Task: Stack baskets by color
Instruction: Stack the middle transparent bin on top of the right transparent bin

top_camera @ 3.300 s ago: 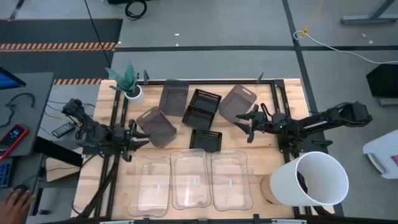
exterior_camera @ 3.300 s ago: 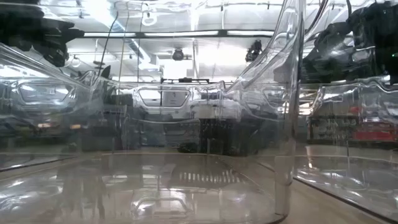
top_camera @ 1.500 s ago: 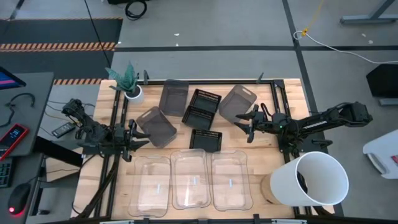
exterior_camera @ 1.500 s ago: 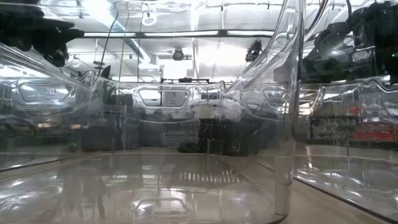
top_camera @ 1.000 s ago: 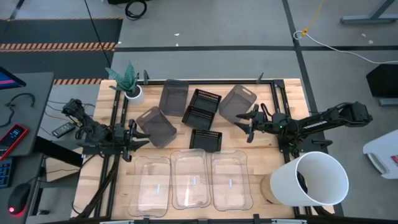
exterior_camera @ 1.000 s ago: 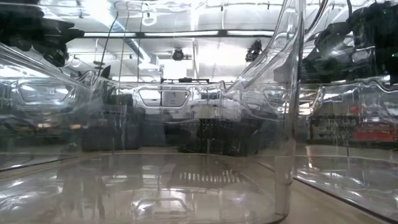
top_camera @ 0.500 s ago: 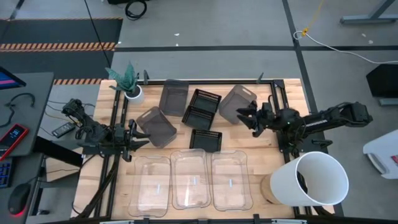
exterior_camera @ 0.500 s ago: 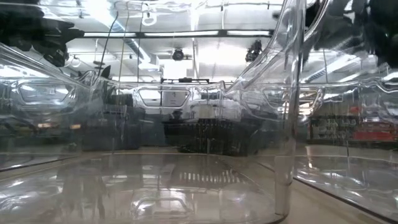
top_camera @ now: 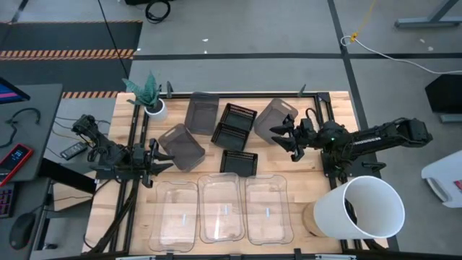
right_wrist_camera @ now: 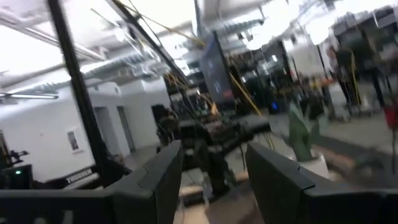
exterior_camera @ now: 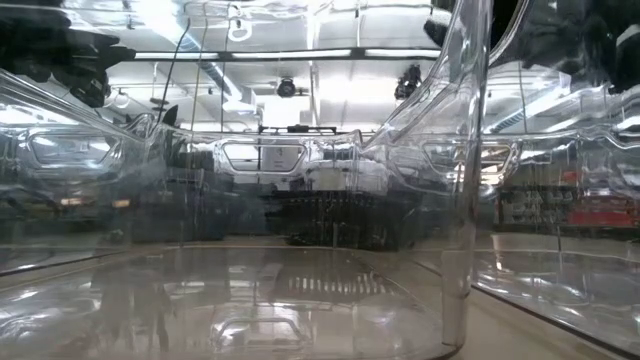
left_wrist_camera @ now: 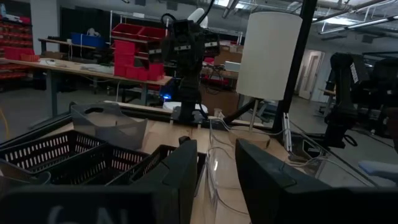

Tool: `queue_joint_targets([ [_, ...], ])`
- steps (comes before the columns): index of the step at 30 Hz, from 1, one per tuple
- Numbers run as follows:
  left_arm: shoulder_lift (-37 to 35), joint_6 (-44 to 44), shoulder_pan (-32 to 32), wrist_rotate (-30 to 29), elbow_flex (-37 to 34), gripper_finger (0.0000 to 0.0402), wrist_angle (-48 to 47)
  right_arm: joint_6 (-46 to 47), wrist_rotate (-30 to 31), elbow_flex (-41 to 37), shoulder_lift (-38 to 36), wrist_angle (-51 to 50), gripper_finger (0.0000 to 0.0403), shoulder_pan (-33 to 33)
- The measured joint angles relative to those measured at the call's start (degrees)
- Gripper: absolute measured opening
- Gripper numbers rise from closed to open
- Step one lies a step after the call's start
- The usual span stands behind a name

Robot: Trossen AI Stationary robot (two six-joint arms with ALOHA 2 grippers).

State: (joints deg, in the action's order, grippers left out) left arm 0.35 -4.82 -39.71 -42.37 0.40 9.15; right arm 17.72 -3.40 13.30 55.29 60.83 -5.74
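Three clear baskets [top_camera: 224, 208] stand side by side along the table's near edge. Three smoky grey baskets lie farther back: one at the left [top_camera: 180, 146], one at the far edge [top_camera: 201, 112], one at the right [top_camera: 276, 118]. Black lattice baskets [top_camera: 231, 133] sit in the middle, one apart [top_camera: 239, 162]. My right gripper [top_camera: 280, 137] hangs open above the table beside the right grey basket, its fingers [right_wrist_camera: 158, 177] showing only the room between them. My left gripper [top_camera: 157, 160] waits open at the left, near the left grey basket, with nothing between its fingers [left_wrist_camera: 186, 171].
A lamp with a big white shade [top_camera: 364, 209] stands at the near right corner. A small white plant pot [top_camera: 154, 107] sits at the far left. Black frame posts [top_camera: 141, 123] rise beside each arm. The low view looks through a clear basket's wall [exterior_camera: 462, 200].
My right gripper has risen from the table, gone a little toward the far edge beside the right grey basket, tipped its fingers upward and rolled. It has stayed open. No basket has moved.
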Motion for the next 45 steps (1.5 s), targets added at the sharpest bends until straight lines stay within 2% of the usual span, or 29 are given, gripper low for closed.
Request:
queue_joint_targets([
  [2, 0.0, 0.0, 0.0, 0.0, 0.0, 0.0117, 0.0, 2.0, -1.8, 0.0, 0.0, -2.0, 0.0183, 0.3],
  [6, 0.0, 0.0, 0.0, 0.0, 0.0, 0.0117, 0.0, 4.9, -12.4, 0.0, 0.0, -7.4, 0.0183, 3.1],
  [8, 0.0, 0.0, 0.0, 0.0, 0.0, 0.0117, 0.0, 6.0, -13.4, 0.9, 0.0, -12.1, 0.0183, 6.0],
  [11, 0.0, 0.0, 0.0, 0.0, 0.0, 0.0117, 0.0, 5.4, -8.5, 3.6, 0.0, -23.6, 0.0179, 11.4],
  [17, 0.0, 0.0, 0.0, 0.0, 0.0, 0.0117, 0.0, 3.8, 9.0, 10.1, 0.0, -47.9, 0.0170, 21.5],
  [24, 0.0, 0.0, 0.0, 0.0, 0.0, 0.0117, 0.0, 5.3, 19.1, 17.2, 2.0, -62.6, 0.0169, 28.4],
  [37, 0.0, 0.0, 0.0, 0.0, 0.0, 0.0117, 0.0, 2.0, 18.3, 36.0, 22.7, -71.0, 0.0169, 30.8],
  [45, 0.0, 0.0, 0.0, 0.0, 0.0, 0.0117, 0.0, 1.1, 16.1, 45.5, 30.0, -75.7, 0.0169, 30.8],
])
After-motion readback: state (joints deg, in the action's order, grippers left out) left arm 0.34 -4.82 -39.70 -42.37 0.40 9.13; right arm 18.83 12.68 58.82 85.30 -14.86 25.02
